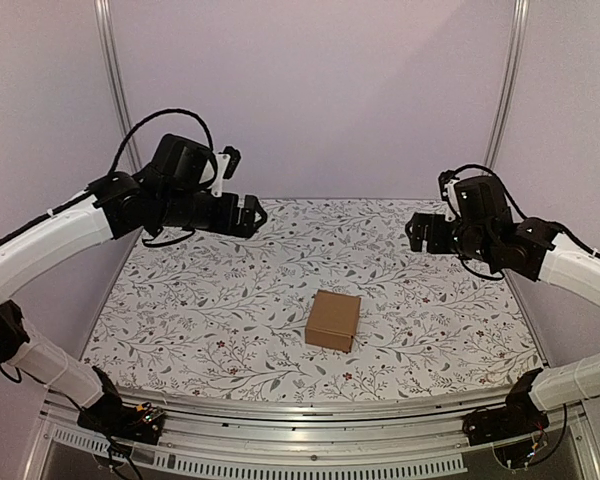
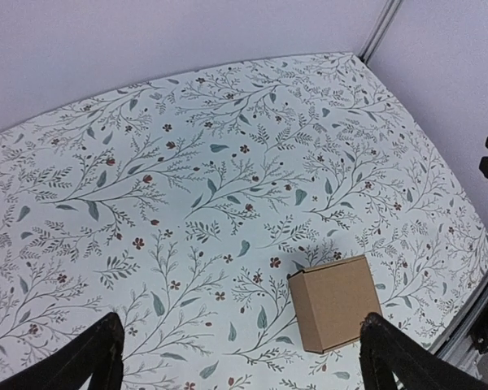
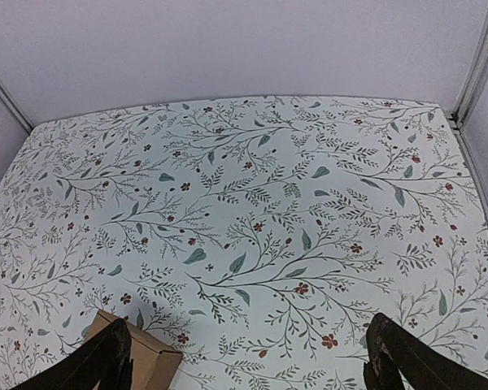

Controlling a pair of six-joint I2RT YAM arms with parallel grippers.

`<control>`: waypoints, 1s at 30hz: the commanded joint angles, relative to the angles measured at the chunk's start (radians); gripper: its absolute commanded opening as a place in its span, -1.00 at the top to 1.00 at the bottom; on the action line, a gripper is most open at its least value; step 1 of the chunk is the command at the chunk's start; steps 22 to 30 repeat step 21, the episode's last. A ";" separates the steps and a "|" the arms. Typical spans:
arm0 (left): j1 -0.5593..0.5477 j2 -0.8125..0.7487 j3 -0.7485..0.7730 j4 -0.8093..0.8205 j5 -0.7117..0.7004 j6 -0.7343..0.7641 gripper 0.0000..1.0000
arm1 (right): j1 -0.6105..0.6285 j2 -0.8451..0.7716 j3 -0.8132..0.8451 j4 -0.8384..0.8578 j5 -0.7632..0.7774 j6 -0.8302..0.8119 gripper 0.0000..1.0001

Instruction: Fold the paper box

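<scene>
The left end effector point(image 1: 257, 213) hangs released, high and well left of the paper box point(image 1: 333, 320). The right end effector point(image 1: 416, 232), also released, hangs well right of it. The box sits closed on the floral surface point(image 1: 200, 300).

Two arms point(image 1: 50, 235) are reaching in, carrying one left pincer point(image 1: 257, 214) and one right pincer point(image 1: 416, 232), two in all. Each is showing two dark fingers point(image 2: 98, 361) in its own wrist view, making four. One paper box point(image 1: 332, 320) is lying on one flower-printed surface point(image 1: 200, 300), lower than both pincers and between them, touching neither.
</scene>
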 commanded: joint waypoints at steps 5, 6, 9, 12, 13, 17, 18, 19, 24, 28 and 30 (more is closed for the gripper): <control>0.196 -0.105 0.030 -0.196 -0.049 0.010 -0.99 | -0.169 -0.107 0.100 -0.246 0.090 0.053 -0.98; 0.217 -0.117 0.022 -0.205 -0.054 0.016 -0.99 | -0.177 -0.116 0.113 -0.266 0.111 0.058 -0.98; 0.275 -0.156 -0.025 -0.210 -0.064 0.035 -0.99 | -0.183 -0.131 0.160 -0.348 0.199 0.048 -0.98; 0.294 -0.203 -0.092 -0.171 -0.088 0.061 -0.99 | -0.183 -0.148 0.164 -0.393 0.273 0.019 -0.98; 0.296 -0.220 -0.113 -0.152 -0.091 0.070 -0.99 | -0.183 -0.154 0.160 -0.403 0.285 0.013 -0.98; 0.311 -0.271 -0.182 -0.086 -0.049 0.088 -0.99 | -0.183 -0.178 0.126 -0.407 0.271 -0.012 -0.98; 0.319 -0.285 -0.192 -0.074 -0.024 0.091 -0.99 | -0.183 -0.182 0.119 -0.404 0.258 -0.020 -0.98; 0.321 -0.300 -0.207 -0.059 -0.011 0.095 -0.99 | -0.183 -0.182 0.109 -0.399 0.254 -0.022 -0.98; 0.324 -0.331 -0.232 -0.028 0.004 0.098 -0.99 | -0.183 -0.174 0.095 -0.388 0.265 -0.008 -0.98; 0.324 -0.331 -0.232 -0.028 0.004 0.098 -0.99 | -0.183 -0.174 0.095 -0.388 0.265 -0.008 -0.98; 0.324 -0.331 -0.232 -0.028 0.004 0.098 -0.99 | -0.183 -0.174 0.095 -0.388 0.265 -0.008 -0.98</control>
